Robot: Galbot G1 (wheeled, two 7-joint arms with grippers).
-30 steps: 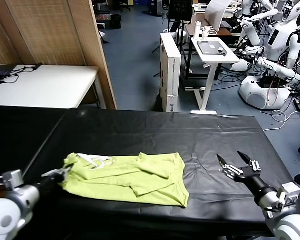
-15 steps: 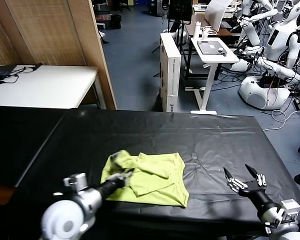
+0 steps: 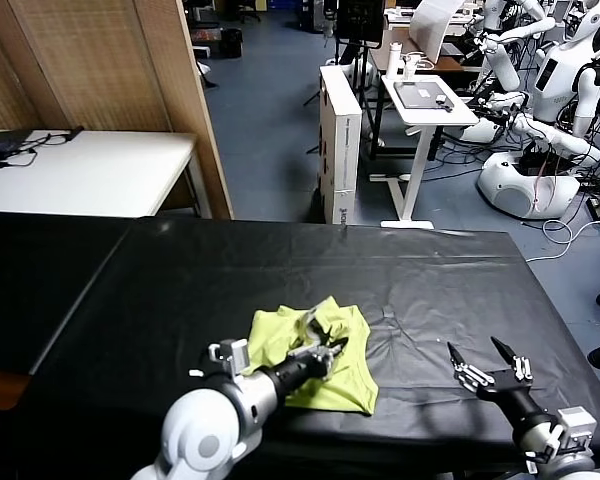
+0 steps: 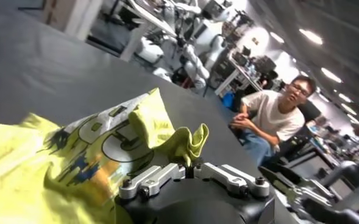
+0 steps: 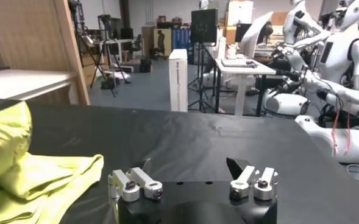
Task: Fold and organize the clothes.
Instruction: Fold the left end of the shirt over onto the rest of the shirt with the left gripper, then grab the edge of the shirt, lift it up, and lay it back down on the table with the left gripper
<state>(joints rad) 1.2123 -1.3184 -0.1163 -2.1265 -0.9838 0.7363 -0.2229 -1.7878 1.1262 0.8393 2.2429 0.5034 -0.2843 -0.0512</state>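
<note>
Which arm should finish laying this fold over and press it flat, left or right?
Left, most likely. The left gripper is shut on the T-shirt, holding its folded-over edge above the rest of the shirt. The right gripper sits open over bare black table, off to the shirt's right, touching nothing.

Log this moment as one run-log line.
left gripper: shut on T-shirt, folding edge rightward | right gripper: open, idle over black table
</note>
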